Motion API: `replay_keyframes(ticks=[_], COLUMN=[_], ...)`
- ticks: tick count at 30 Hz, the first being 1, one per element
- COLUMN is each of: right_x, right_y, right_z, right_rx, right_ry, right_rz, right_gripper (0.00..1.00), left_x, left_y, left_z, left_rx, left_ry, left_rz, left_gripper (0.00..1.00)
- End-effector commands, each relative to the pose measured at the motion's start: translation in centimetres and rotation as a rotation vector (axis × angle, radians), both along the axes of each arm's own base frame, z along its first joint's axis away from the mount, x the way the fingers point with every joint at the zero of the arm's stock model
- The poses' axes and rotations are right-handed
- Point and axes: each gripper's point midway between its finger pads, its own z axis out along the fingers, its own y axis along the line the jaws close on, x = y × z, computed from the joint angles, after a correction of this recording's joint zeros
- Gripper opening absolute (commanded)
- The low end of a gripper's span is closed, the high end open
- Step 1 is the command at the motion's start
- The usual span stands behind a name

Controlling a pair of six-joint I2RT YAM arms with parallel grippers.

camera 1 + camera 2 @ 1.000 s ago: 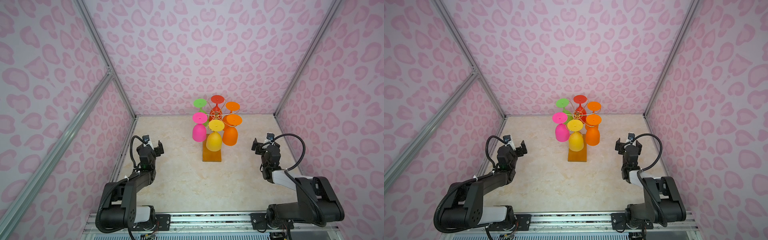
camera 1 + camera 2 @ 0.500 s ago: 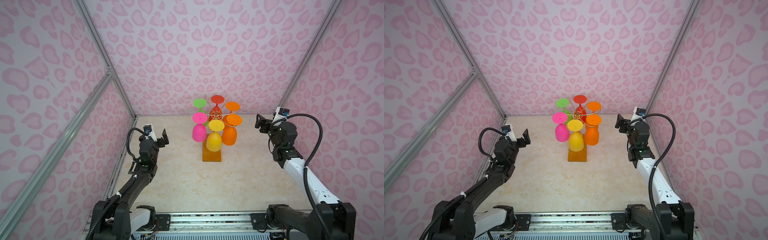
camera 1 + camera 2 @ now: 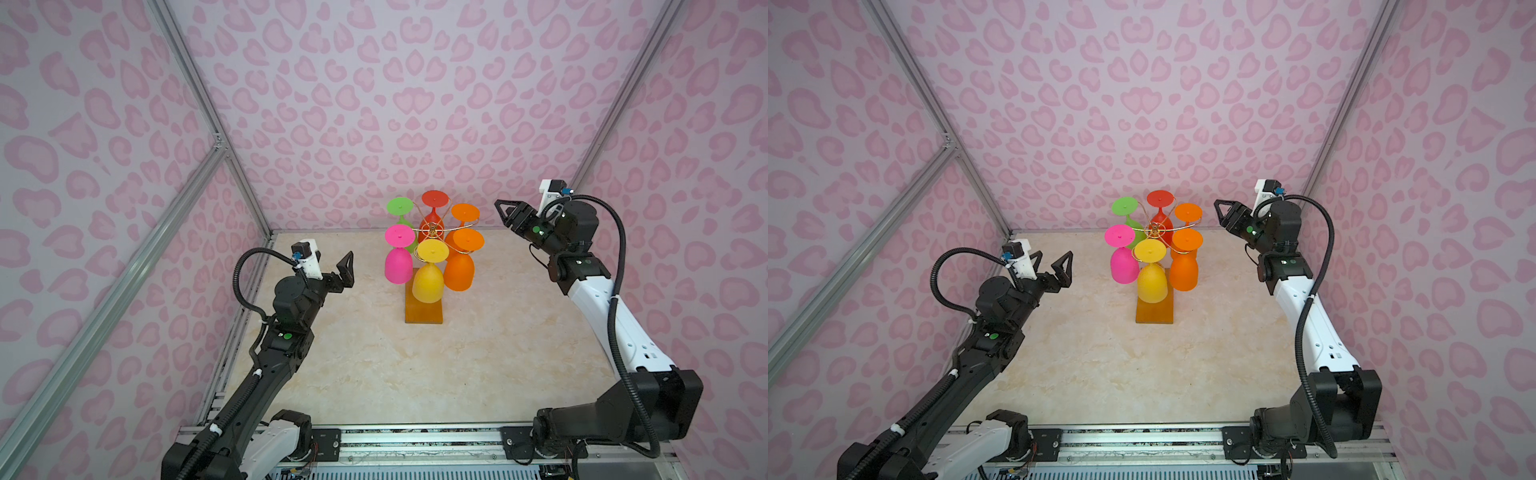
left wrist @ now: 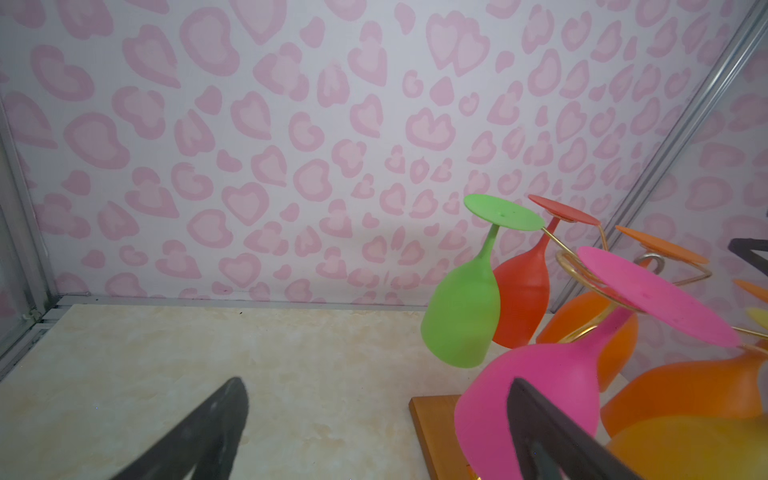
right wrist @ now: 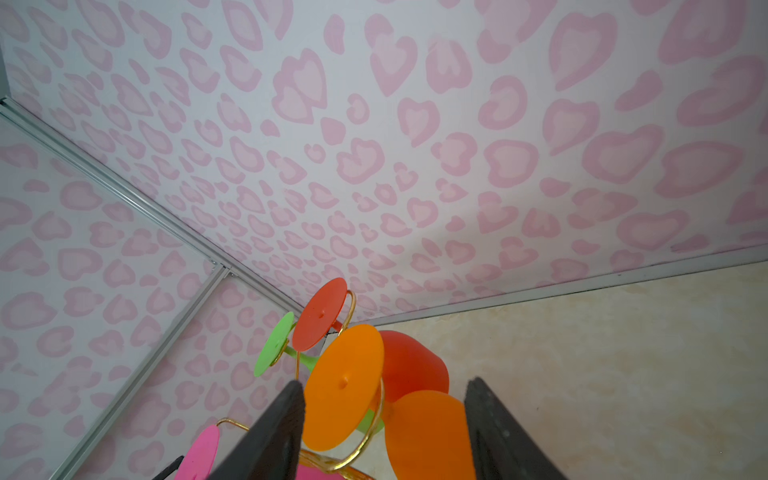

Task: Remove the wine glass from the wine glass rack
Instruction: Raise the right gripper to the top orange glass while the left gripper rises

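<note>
Centrally, a gold wire wine glass rack (image 3: 424, 311) on an amber wooden base holds six colourful inverted glasses (image 3: 428, 282). Black left gripper (image 3: 1052, 266) and right gripper (image 3: 500, 212) flank it, claws spread.

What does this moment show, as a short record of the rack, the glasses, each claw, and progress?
rack: wine glass rack, gold wire on a wooden base, toward the back wall
glasses: six hang upside down: green glass, red glass, back orange glass, front orange glass, pink glass, yellow glass
left claw: open, empty, short of the pink glass
right claw: jaws apart, empty, near the rack's top, clear of it
progress: no glass taken off yet
</note>
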Motion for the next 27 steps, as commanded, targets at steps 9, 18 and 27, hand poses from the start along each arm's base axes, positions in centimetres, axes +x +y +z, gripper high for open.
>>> replay_keyframes(ticks=[9, 18, 27], right_x=[0.6, 1.6, 2.3], right_y=[4.1, 4.6, 5.3], right_z=[-0.9, -2.0, -2.1], right_rx=[0.069, 0.053, 0.038], right_ry=[0.070, 0.100, 0.099], right_rz=[0.163, 0.157, 0.170], right_gripper=[0.58, 0.57, 0.57], left_x=[-0.5, -0.4, -0.1], left_y=[-2.1, -2.8, -2.9], left_z=[2.4, 2.6, 2.4], left_rx=[-0.065, -0.064, -0.063], left_ry=[-0.022, -0.023, -0.013], left_rz=[-0.121, -0.147, -0.145], left_gripper=[0.97, 0.98, 0.99])
